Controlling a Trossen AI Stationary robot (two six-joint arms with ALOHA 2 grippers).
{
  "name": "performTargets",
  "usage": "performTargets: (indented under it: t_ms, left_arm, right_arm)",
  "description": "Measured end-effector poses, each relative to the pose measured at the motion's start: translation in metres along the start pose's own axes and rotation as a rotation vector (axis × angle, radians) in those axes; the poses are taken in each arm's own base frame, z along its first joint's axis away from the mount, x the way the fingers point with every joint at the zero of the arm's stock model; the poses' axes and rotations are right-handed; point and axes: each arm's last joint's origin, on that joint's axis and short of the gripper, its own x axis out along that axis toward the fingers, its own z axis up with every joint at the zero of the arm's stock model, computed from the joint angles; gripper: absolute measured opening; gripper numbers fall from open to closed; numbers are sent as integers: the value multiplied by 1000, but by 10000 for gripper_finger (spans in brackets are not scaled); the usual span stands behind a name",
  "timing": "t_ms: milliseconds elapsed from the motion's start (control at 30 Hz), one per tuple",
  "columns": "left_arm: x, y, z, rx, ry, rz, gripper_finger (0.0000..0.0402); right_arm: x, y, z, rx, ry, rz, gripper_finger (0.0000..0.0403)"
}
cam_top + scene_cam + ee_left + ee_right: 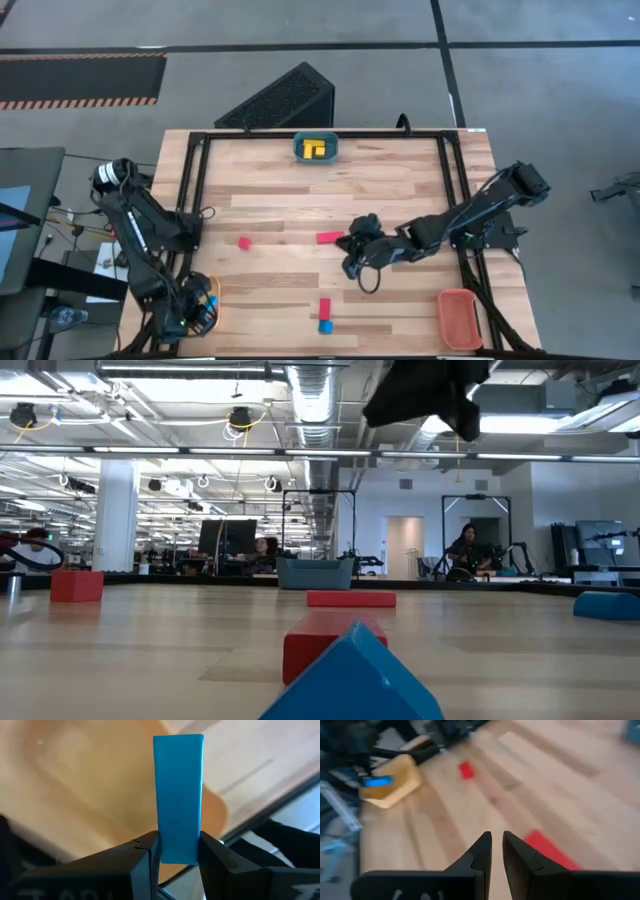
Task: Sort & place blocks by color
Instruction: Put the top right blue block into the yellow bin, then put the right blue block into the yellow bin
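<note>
Clamping a blue bar [178,800] upright, the left pincer [176,851] hangs above a yellow tray [100,785]. Jaws nearly touching and holding nothing, the right pincer [497,845] hovers over the desk [280,190] beside a flat red block [547,849]; far beyond it, a teal tray [317,149] contains yellow blocks [315,149].

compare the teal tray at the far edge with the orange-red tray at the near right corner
The teal rounded tray holds yellow blocks; the orange-red rounded tray holds nothing. The teal tray sits mid-way along the far edge, long side across the wooden table; the orange-red one's long side runs front to back. Both are shallow rounded rectangles.
</note>
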Motion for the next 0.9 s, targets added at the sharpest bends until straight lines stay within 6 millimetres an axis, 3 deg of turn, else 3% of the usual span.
performTargets:
  t_ms: [233,433,600,733,900]
  left_arm:
    - [3,-1,3,5,16,44,105]
    - [3,1,10,64,57,120,149]
    - [1,1,19,138,124,194,177]
    - [-7,-1,30,167,133,192,188]
    - [-31,-3,50,199,-87,118,190]
  right_arm:
    - [19,16,1,19,-28,212,67]
    - [23,10,18,69,-62,262,67]
    - [23,-4,24,73,-18,182,67]
    - [26,-21,13,92,114,44,67]
    - [17,-41,-11,73,436,-114,67]
